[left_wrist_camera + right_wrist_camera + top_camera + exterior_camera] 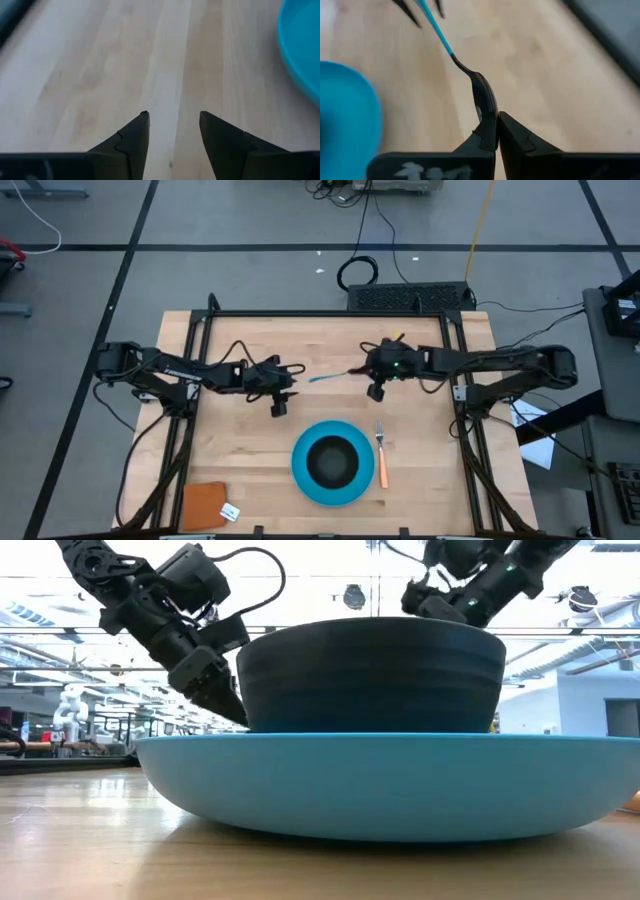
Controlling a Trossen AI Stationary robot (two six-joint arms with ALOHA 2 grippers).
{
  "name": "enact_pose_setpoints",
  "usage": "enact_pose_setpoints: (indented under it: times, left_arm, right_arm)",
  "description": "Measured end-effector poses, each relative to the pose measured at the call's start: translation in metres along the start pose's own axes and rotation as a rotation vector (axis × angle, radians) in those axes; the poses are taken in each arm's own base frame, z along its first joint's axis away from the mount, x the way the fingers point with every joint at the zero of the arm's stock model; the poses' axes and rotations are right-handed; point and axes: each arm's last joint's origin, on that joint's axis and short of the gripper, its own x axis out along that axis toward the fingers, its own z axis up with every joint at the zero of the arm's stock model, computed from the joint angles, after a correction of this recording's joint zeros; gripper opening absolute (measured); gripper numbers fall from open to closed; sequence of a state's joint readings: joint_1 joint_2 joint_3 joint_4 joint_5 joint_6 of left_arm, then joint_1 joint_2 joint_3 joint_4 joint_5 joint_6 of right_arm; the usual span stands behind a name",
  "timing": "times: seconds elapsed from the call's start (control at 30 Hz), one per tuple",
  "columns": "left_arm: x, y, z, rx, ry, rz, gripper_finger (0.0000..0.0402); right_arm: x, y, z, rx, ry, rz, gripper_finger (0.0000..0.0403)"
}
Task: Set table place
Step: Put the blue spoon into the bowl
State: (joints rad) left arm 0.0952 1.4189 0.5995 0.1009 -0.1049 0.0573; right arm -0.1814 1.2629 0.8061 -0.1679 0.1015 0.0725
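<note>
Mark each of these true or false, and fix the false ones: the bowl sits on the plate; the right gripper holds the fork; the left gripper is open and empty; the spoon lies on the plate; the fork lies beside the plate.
1. The bowl sits on the plate. True.
2. The right gripper holds the fork. False: it is shut on the spoon, gripping its dark bowl end.
3. The left gripper is open and empty. True.
4. The spoon lies on the plate. False: the right gripper holds it over bare table, beyond the plate.
5. The fork lies beside the plate. True.
</note>
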Motion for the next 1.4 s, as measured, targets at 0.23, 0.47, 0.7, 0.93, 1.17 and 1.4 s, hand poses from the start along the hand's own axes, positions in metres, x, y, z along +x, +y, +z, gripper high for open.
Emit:
enact_pose_setpoints:
  times: [0.23, 0.47, 0.7, 0.93, 1.17, 1.4]
  left_arm:
    - [-0.001, 0.002, 0.016, 0.035, -0.167, 0.037, 0.0179]
    - [-0.004, 0.006, 0.029, 0.018, -0.293, 0.116, 0.0179]
    - [-0.006, 0.006, 0.033, 0.008, -0.338, 0.12, 0.0179]
    - [-0.008, 0.006, 0.037, 0.03, -0.385, 0.13, 0.0179]
    - [-0.01, 0.007, 0.042, 0.061, -0.436, 0.137, 0.0179]
    - [-0.01, 0.003, 0.043, 0.101, -0.455, 0.038, 0.0179]
  right_arm:
    - [-0.022, -0.004, 0.012, -0.076, -0.122, -0.102, 0.0]
    - [-0.025, -0.006, 0.011, -0.117, -0.143, -0.188, 0.0]
    - [-0.018, -0.003, -0.001, -0.182, -0.178, -0.184, 0.0]
    - [-0.018, 0.003, -0.002, -0.221, -0.175, -0.167, 0.0]
    - [-0.019, 0.011, -0.003, -0.283, -0.181, -0.191, 0.0]
    - [-0.022, 0.015, -0.001, -0.305, -0.204, -0.271, 0.0]
